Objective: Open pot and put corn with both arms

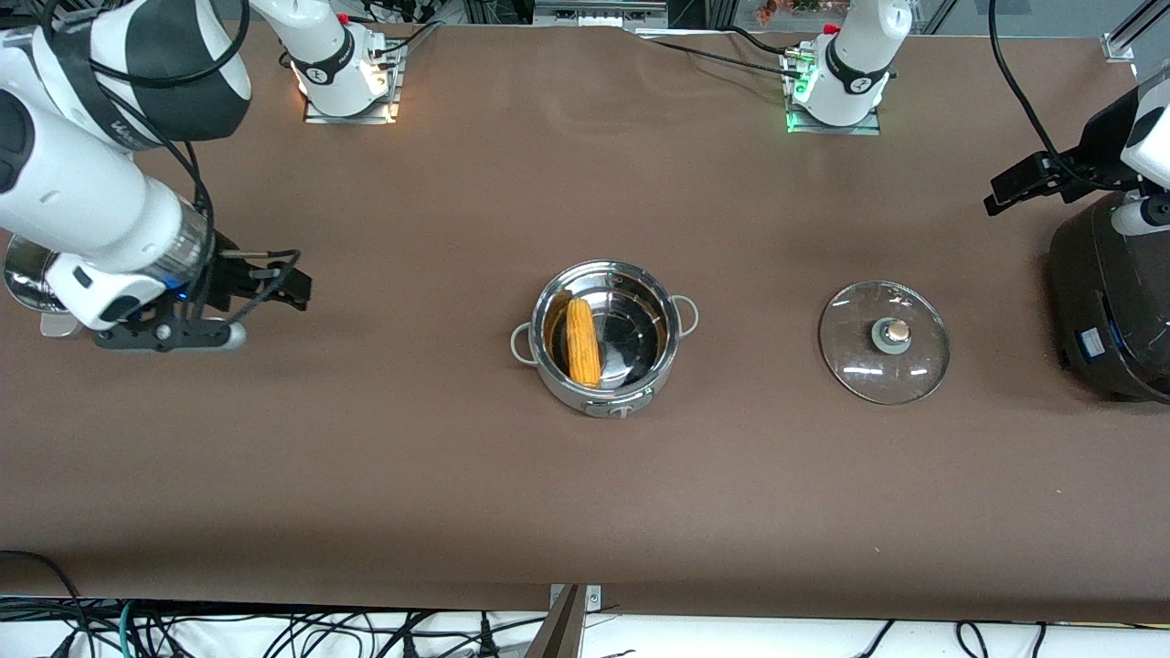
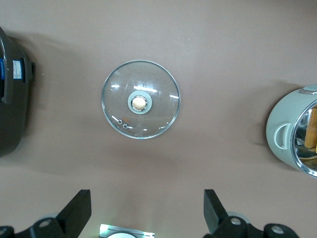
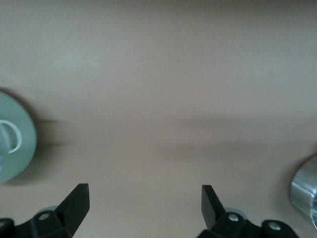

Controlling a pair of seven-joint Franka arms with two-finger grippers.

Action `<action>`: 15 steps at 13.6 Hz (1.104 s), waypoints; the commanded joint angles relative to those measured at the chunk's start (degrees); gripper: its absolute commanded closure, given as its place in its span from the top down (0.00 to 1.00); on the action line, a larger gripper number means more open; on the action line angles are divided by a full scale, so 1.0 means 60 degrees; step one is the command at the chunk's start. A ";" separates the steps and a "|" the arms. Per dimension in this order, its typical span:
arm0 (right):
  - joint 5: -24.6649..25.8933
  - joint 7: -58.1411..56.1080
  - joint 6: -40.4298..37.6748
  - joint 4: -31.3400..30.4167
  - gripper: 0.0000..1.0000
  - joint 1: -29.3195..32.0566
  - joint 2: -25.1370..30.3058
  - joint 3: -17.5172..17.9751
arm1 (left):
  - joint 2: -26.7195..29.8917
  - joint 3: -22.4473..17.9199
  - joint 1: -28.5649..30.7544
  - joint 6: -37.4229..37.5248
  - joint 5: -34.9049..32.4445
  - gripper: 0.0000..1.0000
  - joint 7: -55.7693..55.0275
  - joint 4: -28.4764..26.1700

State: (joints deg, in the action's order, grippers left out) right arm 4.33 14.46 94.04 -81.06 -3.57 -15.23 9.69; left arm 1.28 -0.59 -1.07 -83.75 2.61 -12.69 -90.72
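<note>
Brown table covering (image 1: 585, 512) runs under everything. At its middle the pot (image 1: 605, 338) stands uncovered with the corn (image 1: 582, 342) lying inside; its glass lid (image 1: 884, 342) rests flat toward the left arm's end, near the large black cooker (image 1: 1111, 311). Both steps look done, so I judge only retreat remains. The left gripper (image 2: 147, 213) hangs wide and empty over the table beside the lid; the right gripper (image 3: 144, 210), equally wide and empty, is over bare table. No writing is legible.
</note>
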 commanded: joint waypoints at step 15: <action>-0.0839 -0.3286 0.0176 -0.2721 1.00 0.0873 0.2525 -0.1571 | 0.0022 0.0011 0.0149 -0.0045 0.0063 1.00 -0.0067 -0.0056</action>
State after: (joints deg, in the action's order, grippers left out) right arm 0.29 -2.12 95.34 -97.48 1.25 0.57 -0.04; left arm 1.08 -0.73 -0.54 -84.08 2.61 -12.88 -90.88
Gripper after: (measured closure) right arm 0.000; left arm 0.000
